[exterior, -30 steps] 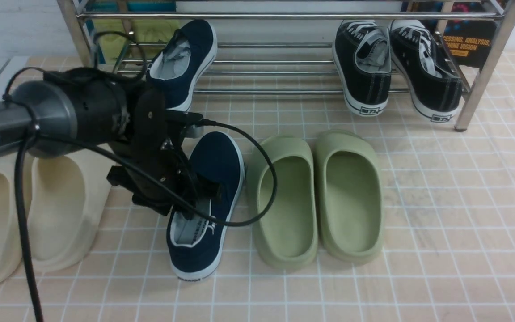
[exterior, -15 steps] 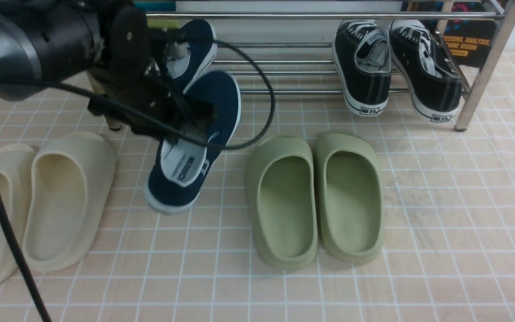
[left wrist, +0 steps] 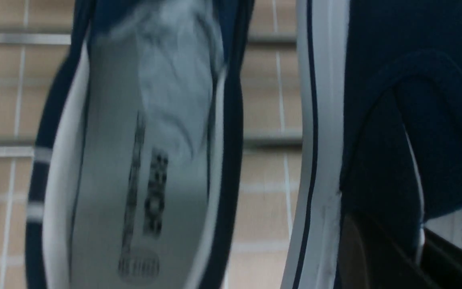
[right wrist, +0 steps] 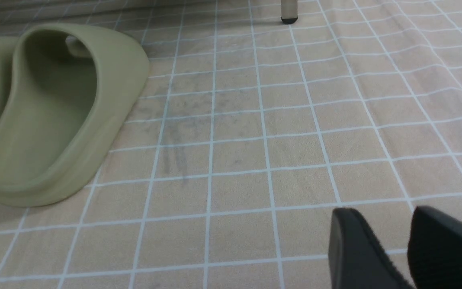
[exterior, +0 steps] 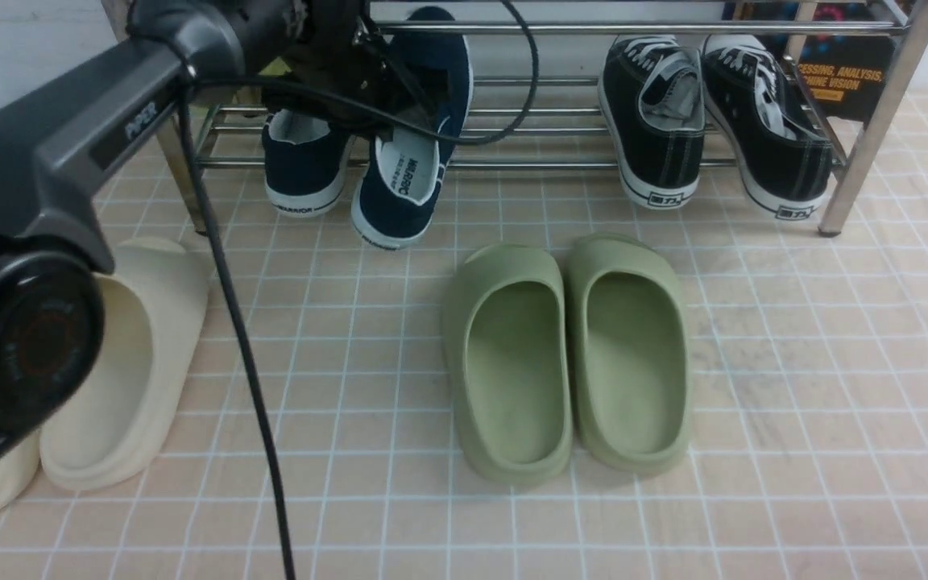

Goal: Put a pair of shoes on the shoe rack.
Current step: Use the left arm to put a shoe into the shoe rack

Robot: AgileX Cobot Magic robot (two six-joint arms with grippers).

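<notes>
One navy-blue slip-on shoe (exterior: 303, 165) rests on the lower rails of the chrome shoe rack (exterior: 593, 28), heel toward me. My left gripper (exterior: 383, 89) is shut on the second navy shoe (exterior: 409, 173) and holds it tilted just right of the first, toe in the rack, heel hanging past the front rail. The left wrist view shows the resting shoe's grey insole (left wrist: 134, 160), the held shoe (left wrist: 395, 120) with its white sole, and my dark fingers (left wrist: 375, 257) on its side. My right gripper (right wrist: 391, 241) is open and empty, low over the tiled floor.
Two black lace-up sneakers (exterior: 657, 121) sit on the rack's right side. Olive-green clogs (exterior: 569, 354) lie mid-floor, also in the right wrist view (right wrist: 54, 112). Cream clogs (exterior: 126, 362) lie at the left under my left arm. A black cable (exterior: 238, 338) hangs down. A rack leg (exterior: 875, 121) stands at right.
My left gripper has lifted the second navy shoe off the floor and carried it up and back to the rack, beside the first shoe.
</notes>
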